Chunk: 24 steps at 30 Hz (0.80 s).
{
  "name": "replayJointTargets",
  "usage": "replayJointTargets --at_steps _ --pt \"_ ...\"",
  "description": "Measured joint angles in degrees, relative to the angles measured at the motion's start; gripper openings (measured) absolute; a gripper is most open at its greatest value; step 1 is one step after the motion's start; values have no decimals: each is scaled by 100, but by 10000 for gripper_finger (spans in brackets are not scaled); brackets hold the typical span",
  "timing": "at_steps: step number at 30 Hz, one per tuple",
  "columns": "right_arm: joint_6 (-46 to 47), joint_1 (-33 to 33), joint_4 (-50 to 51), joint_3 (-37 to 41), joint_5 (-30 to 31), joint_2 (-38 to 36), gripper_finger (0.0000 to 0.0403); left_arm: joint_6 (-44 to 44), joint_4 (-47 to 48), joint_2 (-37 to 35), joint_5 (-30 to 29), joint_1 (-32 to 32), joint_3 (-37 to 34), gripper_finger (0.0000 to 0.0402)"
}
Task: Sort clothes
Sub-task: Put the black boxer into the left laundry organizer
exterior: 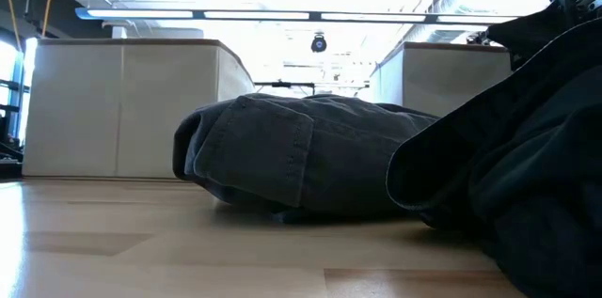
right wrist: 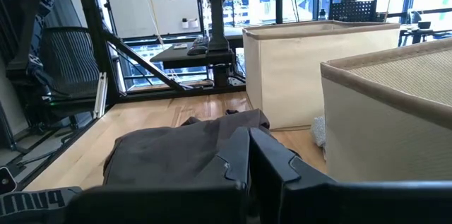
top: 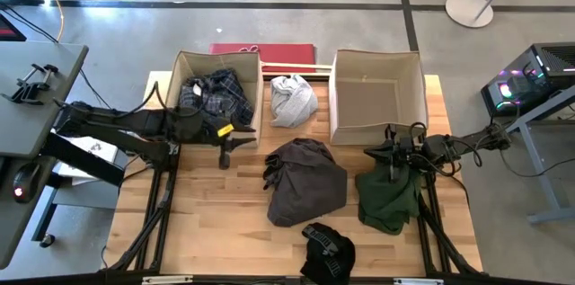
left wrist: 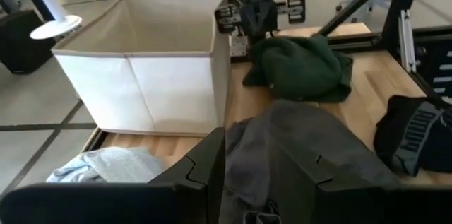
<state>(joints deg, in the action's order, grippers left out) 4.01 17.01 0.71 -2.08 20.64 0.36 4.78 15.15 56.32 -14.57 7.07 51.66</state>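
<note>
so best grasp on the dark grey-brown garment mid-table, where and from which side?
Probably from above, onto the raised bunched folds at the top of the dark grey-brown garment. It lies in a crumpled mound with no flat edge to slip under, and the low view shows a rounded hump. The left gripper, open beside the left box, is the nearer free one; the right gripper hovers over the dark green garment.

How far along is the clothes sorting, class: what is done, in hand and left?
Done: the plaid shirt lies in the left box. In hand: nothing; the right gripper hovers over the dark green garment. Left: the dark green garment, the grey-brown garment, the black garment and the light grey garment lie on the table; the right box is empty. The left gripper hangs free.
</note>
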Motion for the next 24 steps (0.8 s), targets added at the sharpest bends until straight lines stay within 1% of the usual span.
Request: replayJointTargets --at_steps 4,8,10,12,15,19,21,24 --pt "2 1 0 1 0 0 0 48 -43 168 -82 131 2 92" --pt "0 -1 -1 2 1 -1 0 578 -41 420 -1076 536 2 92" --pt "1 -1 -1 1 0 0 0 779 -65 523 -1299 737 2 92" --pt "1 0 -1 1 1 0 0 783 -198 582 -1347 920 3 92" --pt "0 -1 -2 1 2 0 0 562 -313 596 -1370 1175 4 92" --pt "1 0 0 0 0 0 0 -149 -345 624 -1492 1423 3 92" --pt "1 0 -1 2 0 0 0 -508 -602 707 -1641 1490 -90 92" --pt "0 1 0 2 0 0 0 -561 -1076 894 -1691 1626 -375 92"
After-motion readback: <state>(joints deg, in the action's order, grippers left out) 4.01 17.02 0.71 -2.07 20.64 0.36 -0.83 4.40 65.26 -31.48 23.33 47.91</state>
